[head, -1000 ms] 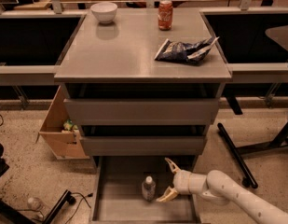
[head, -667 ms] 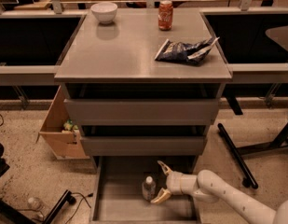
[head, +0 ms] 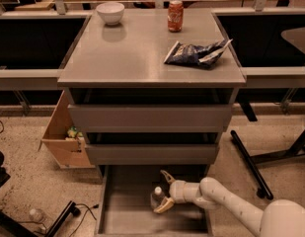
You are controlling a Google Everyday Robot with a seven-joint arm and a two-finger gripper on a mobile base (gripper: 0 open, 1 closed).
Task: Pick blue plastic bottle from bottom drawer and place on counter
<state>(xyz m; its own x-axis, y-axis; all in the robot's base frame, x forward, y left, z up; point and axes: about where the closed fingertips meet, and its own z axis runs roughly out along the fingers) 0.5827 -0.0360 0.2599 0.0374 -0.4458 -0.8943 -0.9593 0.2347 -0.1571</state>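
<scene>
Cabinet mid-room, counter [head: 132,58] is the flat grey top. Top two drawers [head: 147,117] are pushed in. Bottom drawer [head: 125,206] is pulled out toward me, floor-level grey tray.

White arm [head: 231,206] comes in from 4 o'clock, low over the floor, reaching sideways into the bottom drawer toward 9.

Cardboard box [head: 60,132] sits on the floor against the cabinet's side at 9 o'clock, flap open, something green-yellow inside that I can't identify. Black chair legs [head: 248,162] on the floor at 3 o'clock, apart from the cabinet.

On the counter, reading it as a dial from where I stand:
- chip bag [head: 194,53], dark blue, crumpled, lying flat around 3–4 o'clock near the edge
- bowl [head: 110,12], white, upright, far corner at 11
- can [head: 175,16], red, upright, far edge at 1, well apart from bowl and bag

Bottle [head: 156,200] is not on the counter: it stands upright in the bottom drawer, right of drawer centre, white cap up. Clear body, label detail too small to read.

Gripper [head: 159,191] is inside the bottom drawer, at the bottle. Claw is spread apart, one tan finger [head: 167,177] at the bottle's 12 o'clock, the other at its 6, so the bottle sits between the tips. The near finger looks to be right against the bottle's base; can't tell if the far one touches. Not clamped, bottle's base on the drawer floor.
</scene>
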